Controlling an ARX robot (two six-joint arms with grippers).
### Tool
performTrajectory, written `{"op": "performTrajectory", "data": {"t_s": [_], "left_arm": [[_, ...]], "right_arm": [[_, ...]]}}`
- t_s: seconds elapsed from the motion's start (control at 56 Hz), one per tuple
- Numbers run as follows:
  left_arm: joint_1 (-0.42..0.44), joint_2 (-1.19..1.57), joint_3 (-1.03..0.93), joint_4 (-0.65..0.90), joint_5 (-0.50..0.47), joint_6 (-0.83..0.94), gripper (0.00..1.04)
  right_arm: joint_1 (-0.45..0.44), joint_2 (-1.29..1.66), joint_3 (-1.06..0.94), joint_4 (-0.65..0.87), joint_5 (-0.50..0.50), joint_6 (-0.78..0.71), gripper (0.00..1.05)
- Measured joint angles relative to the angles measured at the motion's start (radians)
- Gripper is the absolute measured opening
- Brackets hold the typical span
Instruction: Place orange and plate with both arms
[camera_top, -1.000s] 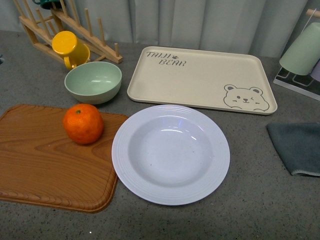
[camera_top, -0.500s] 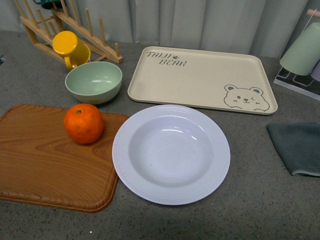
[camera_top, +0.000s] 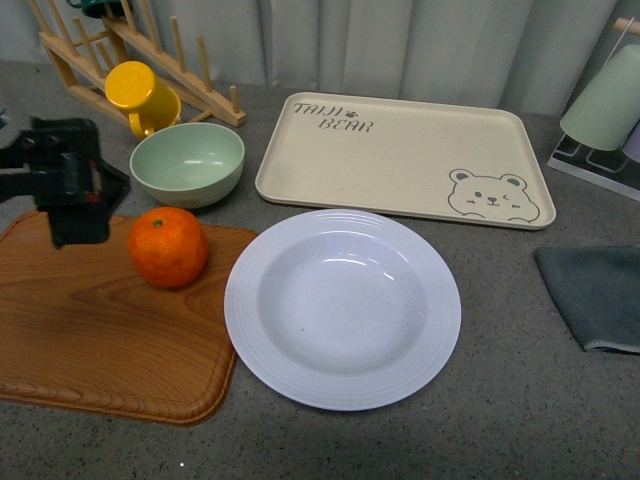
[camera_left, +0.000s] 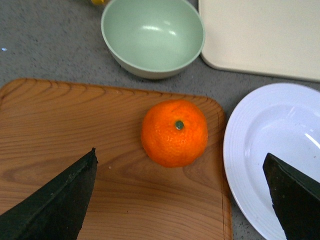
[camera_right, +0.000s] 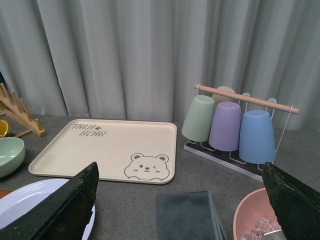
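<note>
The orange (camera_top: 167, 247) sits on the right part of a wooden cutting board (camera_top: 90, 330). The white plate (camera_top: 250, 300) lies on the counter just right of the board, empty. My left gripper (camera_top: 75, 215) is at the left, over the board and just left of the orange, apart from it. In the left wrist view the left gripper (camera_left: 180, 155) is open, the orange (camera_left: 174, 132) lies ahead between its fingers (camera_left: 55, 200), and the plate (camera_left: 240, 150) is beside it. My right gripper (camera_right: 180, 167) is open and empty, raised above the table; it is out of the front view.
A pale green bowl (camera_top: 187, 162), a yellow mug (camera_top: 140, 95) and a wooden rack (camera_top: 150, 50) stand behind the board. The beige bear tray (camera_top: 400, 155) lies behind the plate. A grey cloth (camera_top: 595, 295), a cup stand (camera_right: 227, 125) and a pink bowl (camera_right: 255, 215) are at the right.
My left gripper has come into the front view from the left, above the cutting board. The orange and the plate have not moved.
</note>
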Motion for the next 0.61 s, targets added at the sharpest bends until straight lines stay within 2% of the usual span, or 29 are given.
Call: {"op": "performTrajectory", "data": {"t_s": [0.161,0.607], "left_arm": [[-0.014,0.130,0.122,-0.099,0.007,0.029,0.98],[-0.013,0.325,0.264,-0.148,0.008,0.069,0.98]], "right_arm": [[0.000,0.000,0.000,0.000,0.000,0.000,0.96],[0.000,0.000,0.000,0.000,0.000,0.000,0.96]]}}
